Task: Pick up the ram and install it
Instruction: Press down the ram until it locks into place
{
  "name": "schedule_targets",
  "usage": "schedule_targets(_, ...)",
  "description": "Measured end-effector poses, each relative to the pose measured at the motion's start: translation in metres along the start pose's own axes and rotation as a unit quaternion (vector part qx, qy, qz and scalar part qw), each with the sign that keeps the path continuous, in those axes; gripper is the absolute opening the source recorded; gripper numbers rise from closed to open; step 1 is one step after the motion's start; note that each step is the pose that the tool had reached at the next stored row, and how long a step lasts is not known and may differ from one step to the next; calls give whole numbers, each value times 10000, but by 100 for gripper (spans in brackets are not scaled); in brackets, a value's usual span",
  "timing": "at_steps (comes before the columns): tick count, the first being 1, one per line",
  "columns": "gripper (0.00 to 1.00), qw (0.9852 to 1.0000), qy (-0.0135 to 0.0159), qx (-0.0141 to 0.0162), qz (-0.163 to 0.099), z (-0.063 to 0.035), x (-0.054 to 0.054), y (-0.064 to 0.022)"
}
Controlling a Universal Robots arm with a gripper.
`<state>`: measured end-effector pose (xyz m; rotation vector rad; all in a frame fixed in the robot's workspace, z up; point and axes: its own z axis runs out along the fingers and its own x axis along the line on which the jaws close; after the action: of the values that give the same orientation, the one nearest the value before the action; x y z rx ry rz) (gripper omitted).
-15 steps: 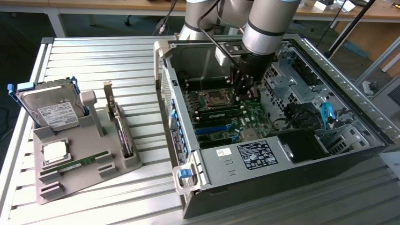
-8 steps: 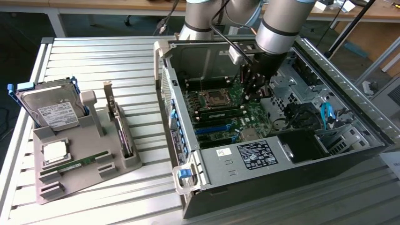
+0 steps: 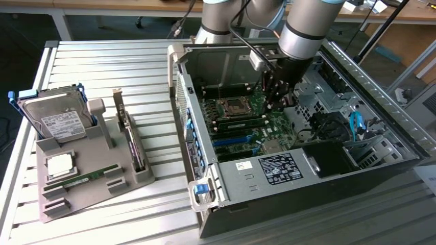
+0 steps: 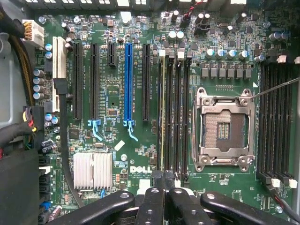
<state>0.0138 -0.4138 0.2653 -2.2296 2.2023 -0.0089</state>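
While the arm reaches down into the open computer case (image 3: 381, 148), we begin at the exterior view's left, where a grey holder tray (image 3: 140, 176) sits on the slatted metal surface (image 3: 102, 56). It carries a hard drive (image 3: 58, 120) at its far end, a square silver processor chip (image 3: 59, 164) nearer us, an upright card with a metal bracket (image 3: 129, 138), and one ram stick (image 3: 85, 178) standing on edge near the chip. Moving right, we see the motherboard (image 3: 262, 135) inside the case, with its empty processor socket (image 3: 235, 106). The fingers (image 4: 164, 194) stand closed directly over the memory slots just beside that socket, and in the wrist view a thin ram stick (image 4: 162, 117) stands edge-on in one slot, running up under the closed fingers. They do not grip it; whether they press on it, we cannot tell.
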Motion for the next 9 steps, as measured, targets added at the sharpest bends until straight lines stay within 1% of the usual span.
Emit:
schedule_targets(4, 10, 10000, 5, -2, -1, 114, -23, -4)
schedule_targets(6, 10, 10000, 6, -6, 0, 175, -33, -29)
schedule_targets(9, 10, 10000, 10, -6, 0, 232, -32, -62)
